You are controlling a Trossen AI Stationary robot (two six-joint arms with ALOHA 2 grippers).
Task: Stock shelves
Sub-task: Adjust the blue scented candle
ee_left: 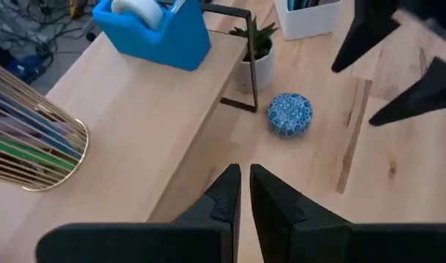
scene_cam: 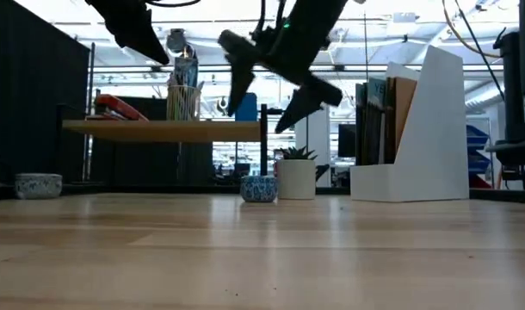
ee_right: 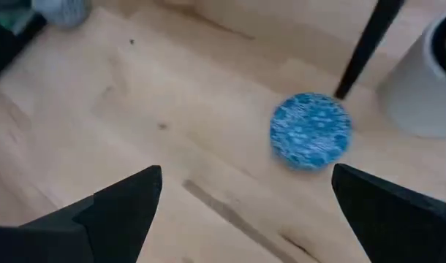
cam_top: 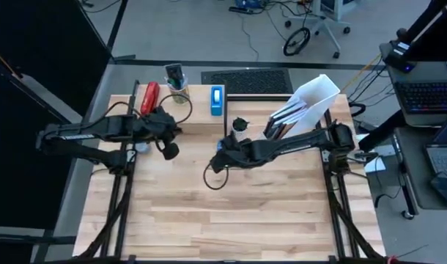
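High: shelf (cam_top: 198,117) at table's (cam_top: 231,213) far edge, file holder (cam_top: 311,103) to its right. Left gripper (cam_top: 170,149) in front of shelf, right gripper (cam_top: 218,161) near shelf's right end.
Low: right gripper (scene_cam: 267,82) splayed wide above blue bowl (scene_cam: 259,189), plant pot (scene_cam: 297,176) beside.
Left wrist: fingers (ee_left: 227,197) nearly closed, empty, over shelf edge; tape dispenser (ee_left: 153,29) on top.
Right wrist: fingers (ee_right: 124,201) spread, empty, over bowl (ee_right: 311,131).
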